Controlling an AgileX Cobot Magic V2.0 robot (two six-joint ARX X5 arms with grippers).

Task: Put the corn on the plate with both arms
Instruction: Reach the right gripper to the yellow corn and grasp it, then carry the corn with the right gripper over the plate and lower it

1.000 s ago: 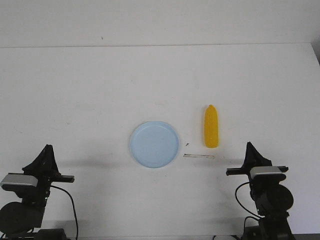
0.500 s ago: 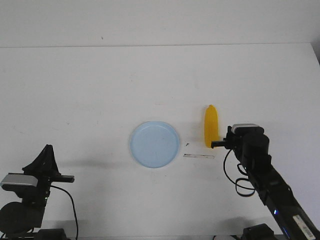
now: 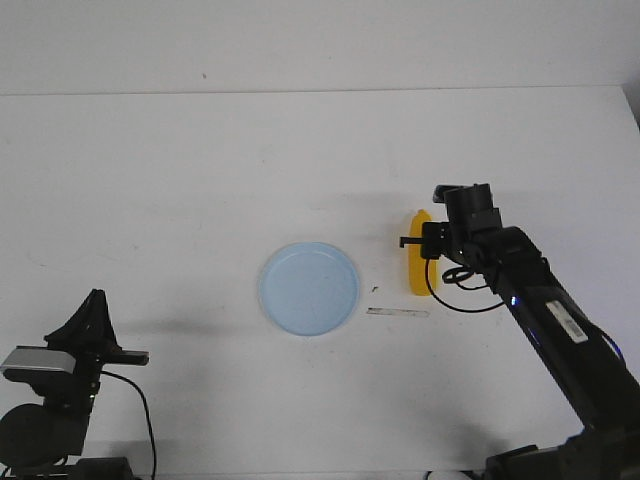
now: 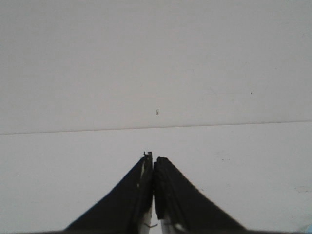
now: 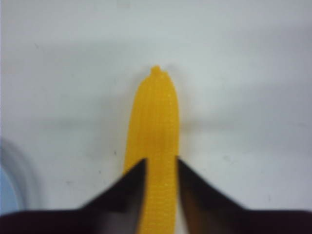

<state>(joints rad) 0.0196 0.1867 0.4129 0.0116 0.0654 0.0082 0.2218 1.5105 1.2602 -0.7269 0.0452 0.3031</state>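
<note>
The yellow-orange corn point(image 3: 420, 276) lies on the white table just right of the pale blue plate point(image 3: 310, 288), its pointed end facing the far side. My right gripper point(image 3: 436, 250) hangs over the corn's middle. In the right wrist view the gripper point(image 5: 161, 163) is open, with a dark finger on each side above the corn point(image 5: 155, 112), and the plate's rim point(image 5: 7, 190) shows at the edge. My left gripper point(image 3: 96, 300) rests at the front left, far from both. In its wrist view the left gripper point(image 4: 153, 158) is shut and empty.
A thin grey strip point(image 3: 397, 313) and a small dark speck point(image 3: 374, 289) lie on the table between the plate and the corn. The table's far edge point(image 3: 320, 92) meets a white wall. The left wrist view shows mostly the white table and wall.
My right arm has risen from its rest at the front right and reached forward, bringing its gripper over the corn. The left arm, the corn and the plate have not moved.
</note>
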